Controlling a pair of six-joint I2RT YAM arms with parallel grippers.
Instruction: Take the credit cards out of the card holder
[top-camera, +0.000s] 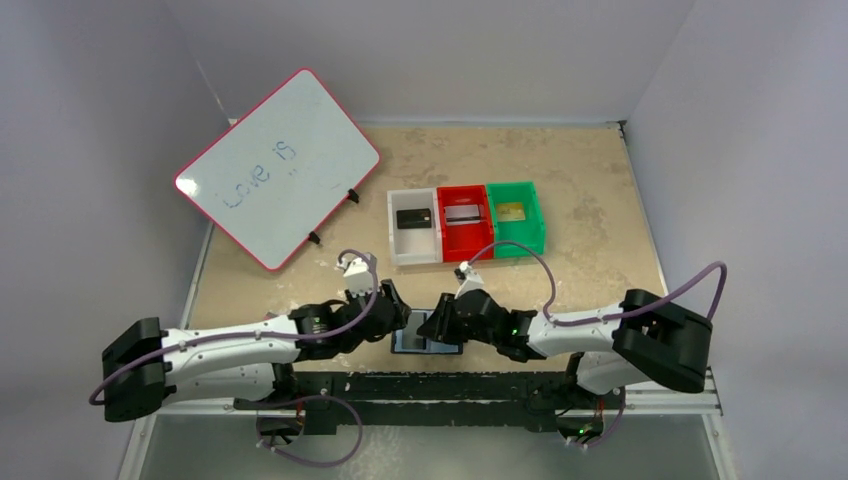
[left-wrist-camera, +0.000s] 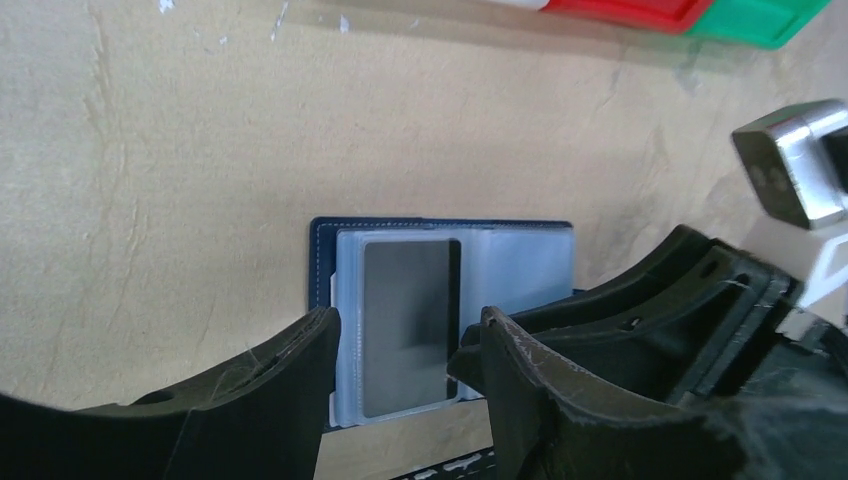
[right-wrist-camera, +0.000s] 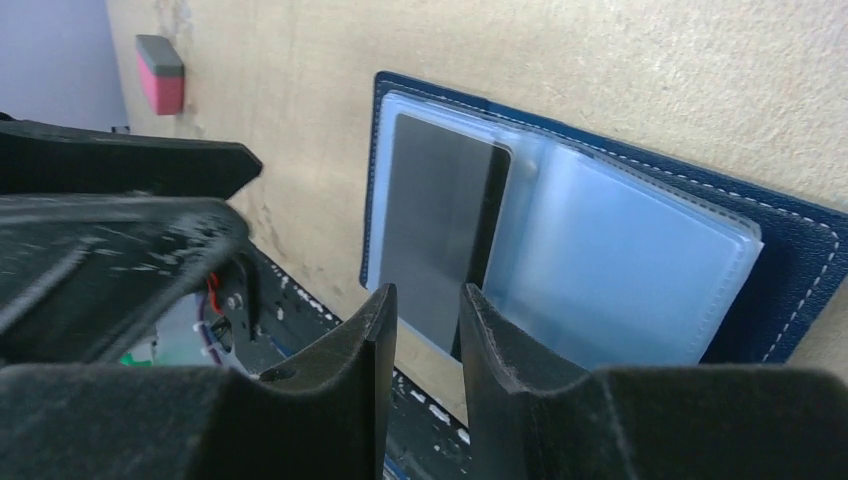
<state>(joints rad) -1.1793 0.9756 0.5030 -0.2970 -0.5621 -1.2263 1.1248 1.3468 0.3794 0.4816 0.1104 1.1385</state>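
Observation:
The card holder (top-camera: 425, 335) lies open on the table near the front edge, with a navy cover (right-wrist-camera: 790, 240) and light blue sleeves (left-wrist-camera: 520, 260). A dark grey card (left-wrist-camera: 405, 320) sits in its left sleeve and also shows in the right wrist view (right-wrist-camera: 445, 220). My left gripper (left-wrist-camera: 412, 318) is open just above it, its fingers either side of the card. My right gripper (right-wrist-camera: 428, 292) is low at the holder's near edge by the card, jaws a narrow gap apart with the card showing between them. A black card (top-camera: 413, 218), a silver card (top-camera: 462, 213) and a gold card (top-camera: 510, 211) lie in bins.
The white bin (top-camera: 396, 240), red bin (top-camera: 446, 240) and green bin (top-camera: 535, 230) stand in a row behind the holder. A pink-rimmed whiteboard (top-camera: 275, 165) leans at the back left. A pink eraser (right-wrist-camera: 160, 75) lies to one side. The two grippers nearly touch over the holder.

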